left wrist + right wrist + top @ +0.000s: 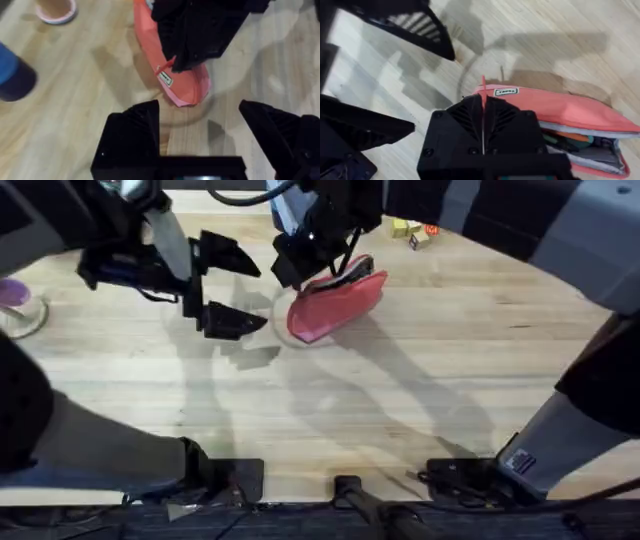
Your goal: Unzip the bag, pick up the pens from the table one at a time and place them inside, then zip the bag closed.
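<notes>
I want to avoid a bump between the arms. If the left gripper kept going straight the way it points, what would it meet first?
Probably the near end of the bag, which the right gripper is gripping; depth is unclear.

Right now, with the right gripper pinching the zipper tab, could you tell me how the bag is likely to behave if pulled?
The bag looks soft, so it would probably sag. It seems light and may slide across the table unless braced.
</notes>
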Robot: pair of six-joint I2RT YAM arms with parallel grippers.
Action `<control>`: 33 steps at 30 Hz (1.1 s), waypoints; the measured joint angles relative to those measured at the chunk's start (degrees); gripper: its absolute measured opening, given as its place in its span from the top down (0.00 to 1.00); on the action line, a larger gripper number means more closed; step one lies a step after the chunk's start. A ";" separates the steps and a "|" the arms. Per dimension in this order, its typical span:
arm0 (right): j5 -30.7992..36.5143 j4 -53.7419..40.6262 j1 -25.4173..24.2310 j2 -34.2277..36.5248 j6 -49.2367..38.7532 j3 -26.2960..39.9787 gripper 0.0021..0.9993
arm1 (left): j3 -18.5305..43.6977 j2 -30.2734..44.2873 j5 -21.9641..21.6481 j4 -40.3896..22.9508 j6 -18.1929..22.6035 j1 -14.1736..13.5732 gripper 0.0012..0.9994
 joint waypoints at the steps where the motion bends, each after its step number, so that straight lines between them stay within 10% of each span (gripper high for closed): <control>1: 0.00 0.00 -0.09 0.00 0.00 0.00 0.97 | 0.00 1.05 0.08 0.00 0.02 -0.36 0.00; 17: 0.00 0.02 -0.14 0.00 -0.02 0.00 0.97 | 0.00 11.18 4.04 2.98 -0.50 -6.28 0.02; 33: 0.00 0.04 -0.14 0.00 -0.01 0.00 0.97 | 0.00 15.33 9.21 15.55 -14.31 -11.96 0.16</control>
